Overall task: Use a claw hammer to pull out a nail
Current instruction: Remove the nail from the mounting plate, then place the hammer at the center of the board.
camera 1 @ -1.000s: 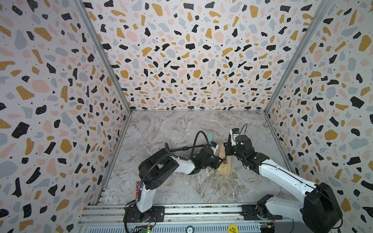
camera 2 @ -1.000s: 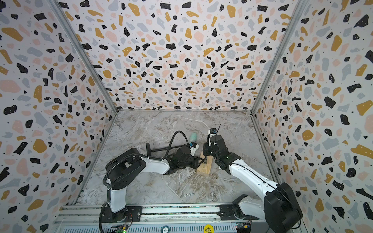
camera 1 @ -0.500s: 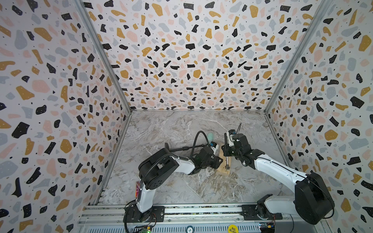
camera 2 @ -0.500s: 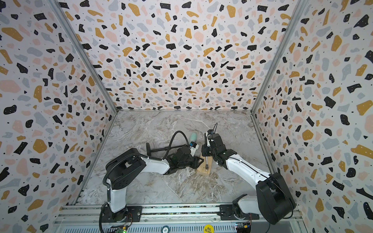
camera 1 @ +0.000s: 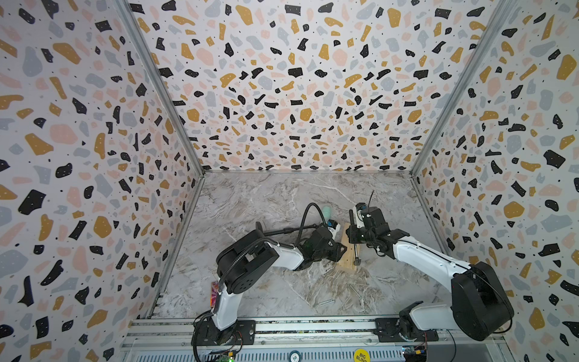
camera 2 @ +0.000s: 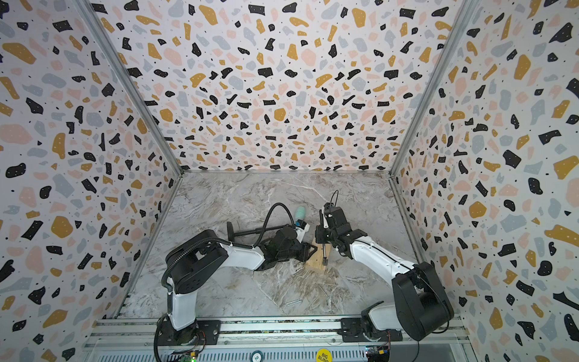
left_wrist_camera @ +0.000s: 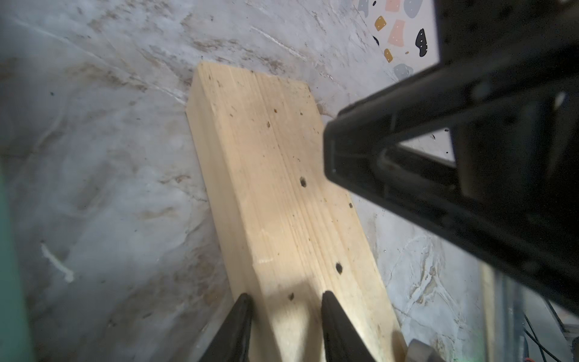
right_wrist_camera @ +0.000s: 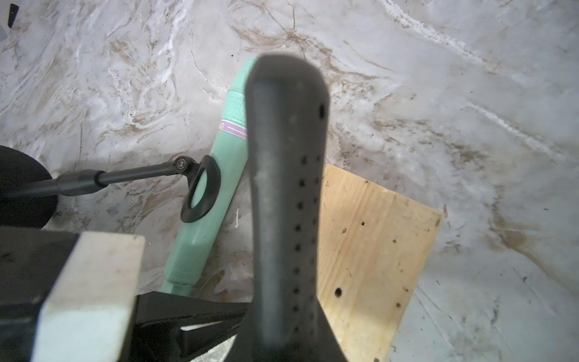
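The claw hammer (camera 1: 357, 259) (camera 2: 325, 260) is held lengthwise over the pale wooden block (camera 1: 346, 264) (camera 2: 315, 264), with its silvery head at the block's near end. My right gripper (camera 1: 354, 236) (camera 2: 322, 237) (right_wrist_camera: 282, 338) is shut on its dotted black handle (right_wrist_camera: 286, 188). My left gripper (camera 1: 342, 250) (camera 2: 313, 249) (left_wrist_camera: 283, 301) stands open at the block's left edge (left_wrist_camera: 275, 188), one finger beside the side face and one over the top face. The block's top shows only holes. No nail shows standing in it.
A mint-green stick tool (camera 1: 326, 212) (right_wrist_camera: 219, 163) and a long black rod with a disc at one end and an open loop at the other lie behind my left arm. Loose nails (camera 1: 326, 302) lie on the marble table near the front rail. Patterned walls close three sides.
My right gripper has shifted left over the block and turned the hammer. Its handle now runs along the block with the head at the near end. The left arm has not moved.
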